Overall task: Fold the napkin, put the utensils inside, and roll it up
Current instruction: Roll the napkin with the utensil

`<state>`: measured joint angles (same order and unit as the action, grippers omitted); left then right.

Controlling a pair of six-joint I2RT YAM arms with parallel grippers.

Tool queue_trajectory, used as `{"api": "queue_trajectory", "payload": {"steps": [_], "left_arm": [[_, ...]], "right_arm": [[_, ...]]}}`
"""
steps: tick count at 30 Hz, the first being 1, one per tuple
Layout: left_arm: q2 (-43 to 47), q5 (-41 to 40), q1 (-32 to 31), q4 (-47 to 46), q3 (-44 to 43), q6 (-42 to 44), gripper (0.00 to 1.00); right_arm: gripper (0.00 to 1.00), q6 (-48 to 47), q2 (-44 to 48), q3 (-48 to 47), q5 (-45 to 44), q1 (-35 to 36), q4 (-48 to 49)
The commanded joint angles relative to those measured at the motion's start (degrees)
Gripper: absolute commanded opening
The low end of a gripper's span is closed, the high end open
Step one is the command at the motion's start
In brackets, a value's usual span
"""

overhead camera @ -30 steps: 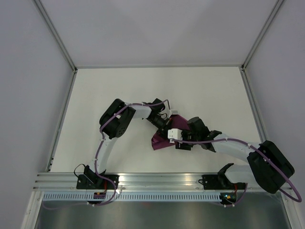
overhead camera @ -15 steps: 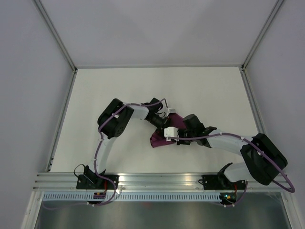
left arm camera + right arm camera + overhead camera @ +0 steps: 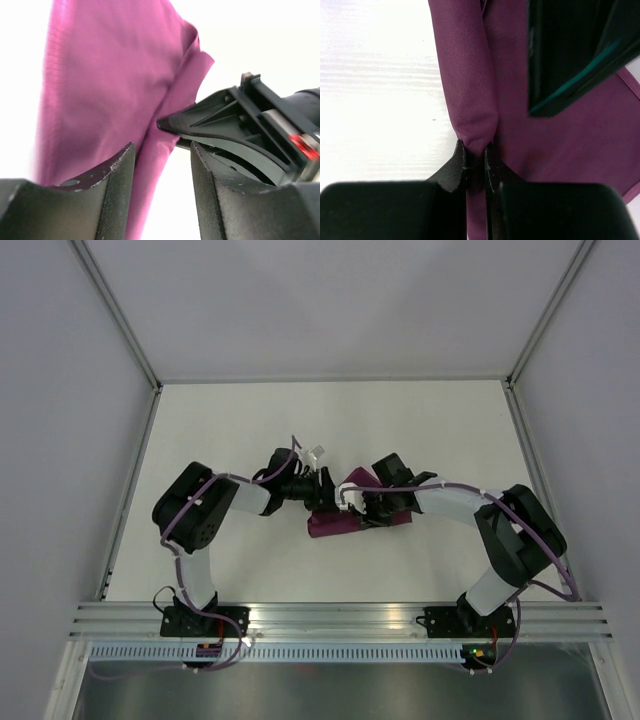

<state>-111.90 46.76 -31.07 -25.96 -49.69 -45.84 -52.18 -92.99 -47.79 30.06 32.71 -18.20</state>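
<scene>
At mid-table: napkin (image 3: 330,526) bunched into a strip, long axis left-right. Clamped on a rolled fold at its edge: right gripper (image 3: 475,155), so nearer. Jaws apart, cloth straight ahead, just beside the tips: left gripper (image 3: 162,165). No utensils in view.

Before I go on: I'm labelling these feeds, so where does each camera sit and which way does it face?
Top external: fixed above and behind the bases, looking down at the table; left arm and right arm meet over the napkin.
Left wrist: on the left arm, looking along the left end effector, open around a napkin edge, toward the right end effector.
Right wrist: on the right arm, looking past its fingers pinching a napkin fold.
Shared: all three show the napkin.
</scene>
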Motion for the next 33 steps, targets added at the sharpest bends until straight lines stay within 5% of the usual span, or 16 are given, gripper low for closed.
{"api": "queue_trajectory", "payload": {"steps": [1,6,9,16,24,33], "left_arm": [[7.2,-16.12,1.19,-17.01,7.48,-5.49,0.54],[16.79,-32.41,1.36,-35.01,23.28,-2.33,0.59],[21.62,-42.51,-0.91,-44.6,29.8,6.79,0.62],[29.28,-56.77,-14.8,-34.52,27.9,42.3,0.66],[22.61,-63.62,-29.03,-25.2,20.88,73.39,0.67],[14.61,-62.67,-36.25,-15.54,15.68,82.32,0.67]], "right_arm": [[0.01,-2.31,-6.32,-1.51,1.48,-1.5,-11.68],[0.0,-4.68,-13.07,-8.17,4.03,-3.88,-19.32],[0.0,-6.0,-17.38,-12.84,5.7,-5.2,-24.42],[0.0,-7.49,-26.36,-22.78,7.99,-7.66,-34.87],[0.0,-6.7,-34.09,-31.48,8.87,-8.89,-40.6],[0.0,-5.56,-38.31,-36.14,8.61,-8.98,-43.85]]}}
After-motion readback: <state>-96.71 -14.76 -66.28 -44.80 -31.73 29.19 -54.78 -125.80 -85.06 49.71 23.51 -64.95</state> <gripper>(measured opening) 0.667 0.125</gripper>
